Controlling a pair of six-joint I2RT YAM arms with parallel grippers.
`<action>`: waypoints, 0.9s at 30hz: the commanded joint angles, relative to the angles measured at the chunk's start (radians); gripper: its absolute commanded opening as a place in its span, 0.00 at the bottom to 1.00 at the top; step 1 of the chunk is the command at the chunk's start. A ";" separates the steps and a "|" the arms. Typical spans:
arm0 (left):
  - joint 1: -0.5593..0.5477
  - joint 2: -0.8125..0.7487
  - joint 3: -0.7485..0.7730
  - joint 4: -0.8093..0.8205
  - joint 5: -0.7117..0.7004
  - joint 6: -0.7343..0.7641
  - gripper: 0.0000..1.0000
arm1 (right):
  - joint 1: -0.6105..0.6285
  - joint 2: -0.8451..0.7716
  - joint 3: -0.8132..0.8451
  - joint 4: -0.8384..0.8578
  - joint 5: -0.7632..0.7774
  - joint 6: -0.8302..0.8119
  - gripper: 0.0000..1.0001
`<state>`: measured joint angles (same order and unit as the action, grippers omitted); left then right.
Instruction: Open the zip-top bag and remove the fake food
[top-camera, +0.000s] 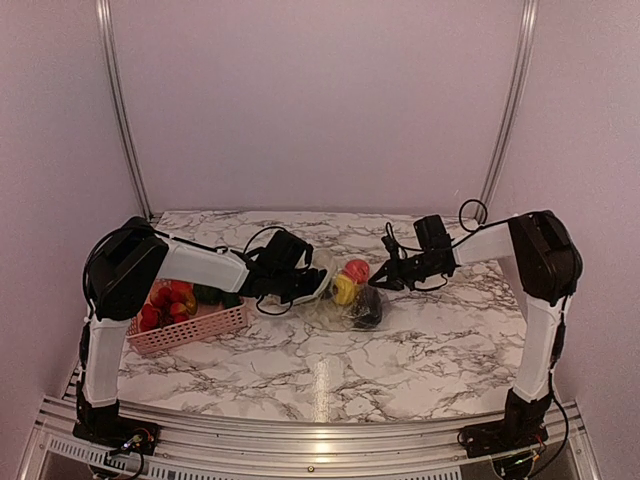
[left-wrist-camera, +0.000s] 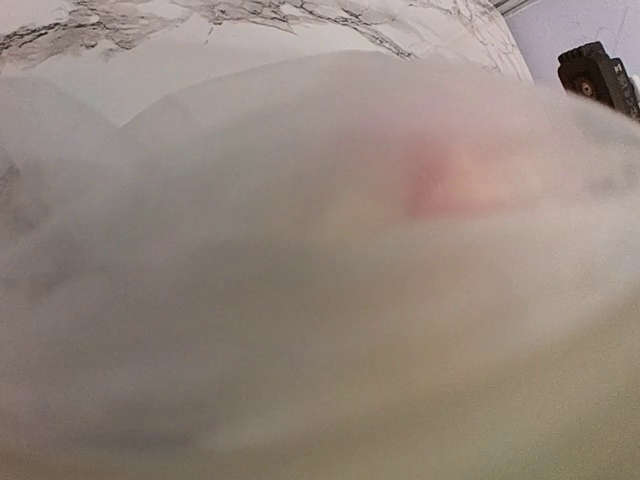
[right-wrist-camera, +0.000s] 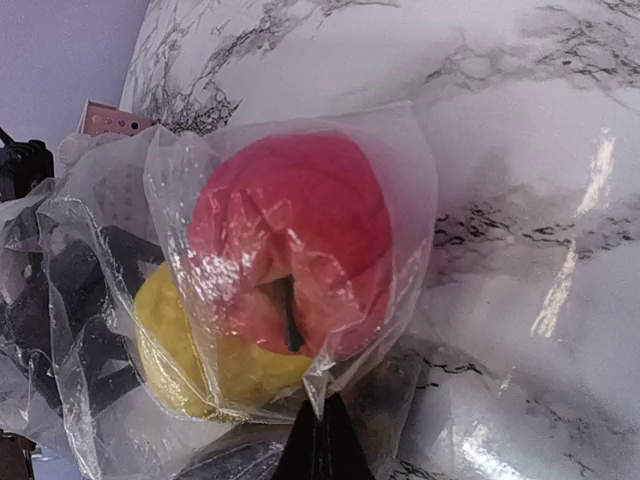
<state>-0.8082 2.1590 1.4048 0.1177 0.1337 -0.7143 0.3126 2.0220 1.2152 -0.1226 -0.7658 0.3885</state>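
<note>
Table (top-camera: 420, 350): white marble top, pale walls behind
Zip-top bag (top-camera: 335, 312): crumpled at mid-table between the two arms; no open mouth shows
Fake food (right-wrist-camera: 290, 240): red, yellow and dark purple pieces inside the bag
Pink basket (top-camera: 190, 330): at the left, holding red and green toy pieces
Right hand (right-wrist-camera: 318, 445): fingers together, pinching bag film beside the red piece
Left hand (top-camera: 300, 283): at the bag's left end; plastic smothers its camera, so apart or together I cannot tell
Done: one grip on the bag
Left: likely opening it and lifting those pieces out
</note>
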 joint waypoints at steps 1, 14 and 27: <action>0.004 -0.031 -0.002 0.082 0.027 -0.016 0.79 | 0.052 0.016 -0.020 -0.014 -0.011 -0.029 0.00; -0.007 0.028 0.067 0.176 0.135 -0.014 0.93 | 0.091 0.012 -0.034 -0.024 -0.007 -0.045 0.00; -0.009 0.105 0.161 -0.085 0.078 0.051 0.84 | 0.086 0.002 -0.041 -0.034 0.005 -0.051 0.00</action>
<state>-0.8040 2.2124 1.5372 0.1528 0.2062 -0.7063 0.3798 2.0220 1.1992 -0.1062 -0.7689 0.3496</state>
